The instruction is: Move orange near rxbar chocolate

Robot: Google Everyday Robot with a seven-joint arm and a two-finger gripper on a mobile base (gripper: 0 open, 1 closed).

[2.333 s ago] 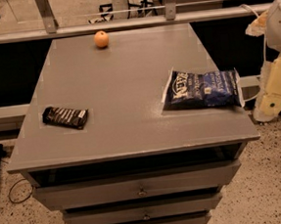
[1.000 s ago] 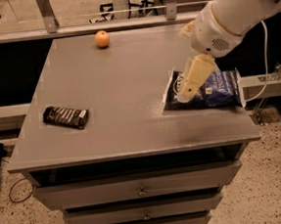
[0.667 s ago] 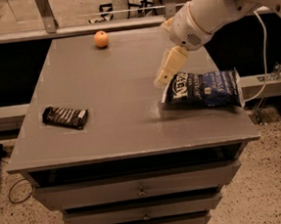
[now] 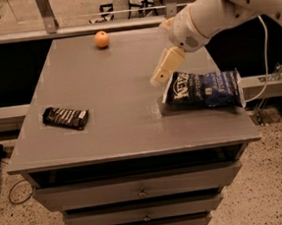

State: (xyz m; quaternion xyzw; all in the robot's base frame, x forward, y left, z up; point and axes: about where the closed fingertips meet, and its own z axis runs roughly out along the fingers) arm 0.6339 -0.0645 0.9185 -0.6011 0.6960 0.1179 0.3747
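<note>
In the camera view, the gripper hangs over the grey table, right of centre, just beside the left end of the blue chip bag. It is spread open. The orange sits at the far edge, well apart from the rxbar chocolate, which lies at the near left.

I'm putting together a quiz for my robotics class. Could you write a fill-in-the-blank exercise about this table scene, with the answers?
Of the orange, rxbar and bag on the table, the gripper hangs nearest the ____.
The one lying farthest from the drawers is the ____.
The bag's main colour is ____.
Missing words: bag; orange; blue.
</note>
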